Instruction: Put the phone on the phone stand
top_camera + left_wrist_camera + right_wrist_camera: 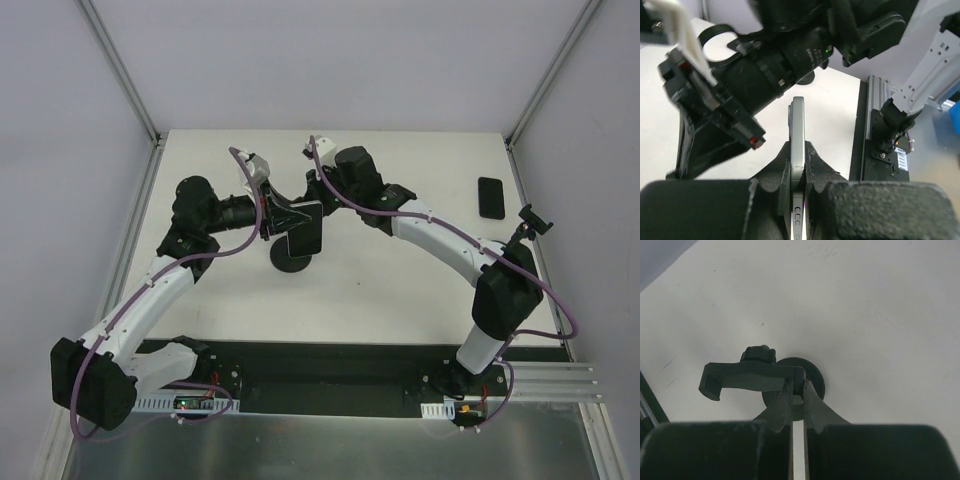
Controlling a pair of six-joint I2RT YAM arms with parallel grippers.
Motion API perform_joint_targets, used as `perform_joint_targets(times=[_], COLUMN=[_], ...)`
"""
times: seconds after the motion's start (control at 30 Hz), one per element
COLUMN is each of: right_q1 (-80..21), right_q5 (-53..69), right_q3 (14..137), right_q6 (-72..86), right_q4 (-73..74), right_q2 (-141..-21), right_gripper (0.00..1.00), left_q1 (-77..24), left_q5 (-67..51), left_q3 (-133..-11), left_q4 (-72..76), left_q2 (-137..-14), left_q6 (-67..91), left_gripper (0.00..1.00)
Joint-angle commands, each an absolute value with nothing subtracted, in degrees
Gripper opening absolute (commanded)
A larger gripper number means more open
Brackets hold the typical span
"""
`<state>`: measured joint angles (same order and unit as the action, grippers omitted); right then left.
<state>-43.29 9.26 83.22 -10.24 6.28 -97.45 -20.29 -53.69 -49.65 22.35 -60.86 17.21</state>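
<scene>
Left gripper clamps tight across the thin body of the phone, holding it on edge above the table. The phone sits just beside the phone stand and is not yet in its cradle. Right gripper is pinched closed at the inner end of the stand's black clamp, apparently steadying it over the round base.

The largest hazard is the arms themselves. Both wrists crowd the same patch at mid-table, and the left wrist view shows the right wrist's housing close beside the phone. A hasty lowering would likely knock one arm into the other.

Next comes the stand. Held only at one end of its clamp, it could twist or tip on its base if the phone presses down off-centre.

Then the phone. Squeezed only between two narrow fingers, it may pivot or slip when it meets the clamp's lip, and land flat on the table.

Smallest is the clamp's mouth, whose width cannot be judged against the phone from these views. A slight tilt on entry could jam a corner.

A second phone and a spare holder sit well apart at the table's right side, out of play.
</scene>
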Motion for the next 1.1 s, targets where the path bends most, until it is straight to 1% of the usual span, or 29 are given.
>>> perform_joint_targets(times=[0.0,0.1,0.13,0.3,0.4,0.53,0.8,1.07], right_q1=[-43.5,-43.4,-43.3,-42.5,-41.6,-39.7,-38.9,-38.1], right_q5=[18.9,20.5,21.2,25.8,27.2,31.6,34.5,37.7], right_q3=[83.4,82.8,82.2,81.1,80.2,78.6,77.4,77.2], right_q6=[-12.6,-12.9,-12.9,-13.4,-12.8,-10.4,-9.7,-9.1], right_q4=[2.3,1.8,1.4,0.8,0.3,-3.9,-5.5,-6.6], right_q2=[-94.7,-94.0,-93.9,-93.0,-92.7,-92.5,-92.2,-92.5], right_gripper=[0.01,0.01,0.01,0.01,0.01,0.01,0.01,0.01], left_q1=[-21.9,-21.9,-21.9,-21.7,-21.3,-20.0,-17.9,-14.4], left_q5=[-52.8,-54.1,-55.4,-64.3,-66.1,-67.2,-68.2,-70.8], left_q3=[-52.0,-50.3,-49.1,-50.9,-53.0,-52.6,-52.6,-52.3], left_q4=[30.5,37.8,42.6,45.4,46.6,50.2,54.4,66.5], left_q2=[-62.5,-64.6,-65.2,-70.0,-72.0,-73.5,-77.3,-82.1], left_q6=[9.7,9.4,10.0,9.6,10.8,12.7,14.6,22.8], left_gripper=[0.0,0.0,0.0,0.0,0.0,0.0,0.0,0.0])
